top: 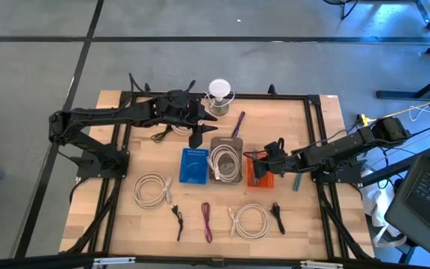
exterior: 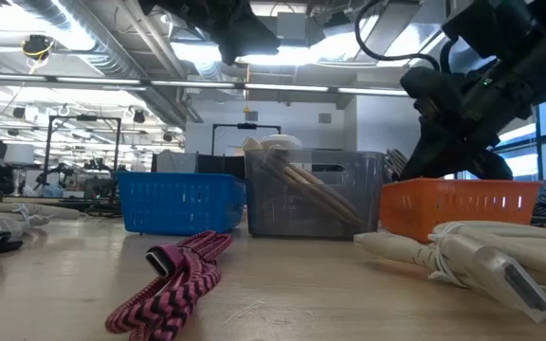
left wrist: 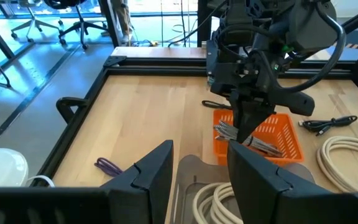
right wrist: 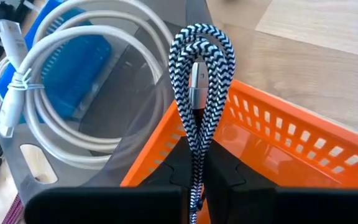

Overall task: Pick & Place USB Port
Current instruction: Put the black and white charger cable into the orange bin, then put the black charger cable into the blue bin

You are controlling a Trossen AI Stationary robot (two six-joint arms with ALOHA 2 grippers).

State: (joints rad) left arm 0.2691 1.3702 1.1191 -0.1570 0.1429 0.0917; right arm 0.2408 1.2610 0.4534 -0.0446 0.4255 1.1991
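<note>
My right gripper (top: pixel 263 160) is over the orange basket (top: pixel 260 178), shut on a black-and-white braided cable (right wrist: pixel 199 74). The cable is folded into a loop, and its silver USB plug (right wrist: pixel 196 79) lies within the loop. In the left wrist view the cable (left wrist: pixel 230 132) sits just above the basket (left wrist: pixel 278 134). My left gripper (top: pixel 198 139) is open and empty above the far edge of the grey bin (top: pixel 226 161), which holds a white cable coil. A blue basket (top: pixel 195 166) stands left of the bin. My right gripper pinches the folded cable's gathered strands (right wrist: pixel 197 152) between its two fingers, several strands together. The loop and plug stick out beyond the fingertips. The fingers (left wrist: pixel 248 118) point down, slanting toward the table's left. The cable is lifted over the orange basket's left part. Whether it touches the basket I cannot tell.
White cable coils lie at the near left (top: pixel 153 189) and near right (top: pixel 250 222). A magenta cable (top: pixel 207 222) and black cables (top: pixel 178 219) (top: pixel 278 217) lie near the front. A purple cable (top: pixel 239 124) and a white round object (top: pixel 219 91) are at the back.
</note>
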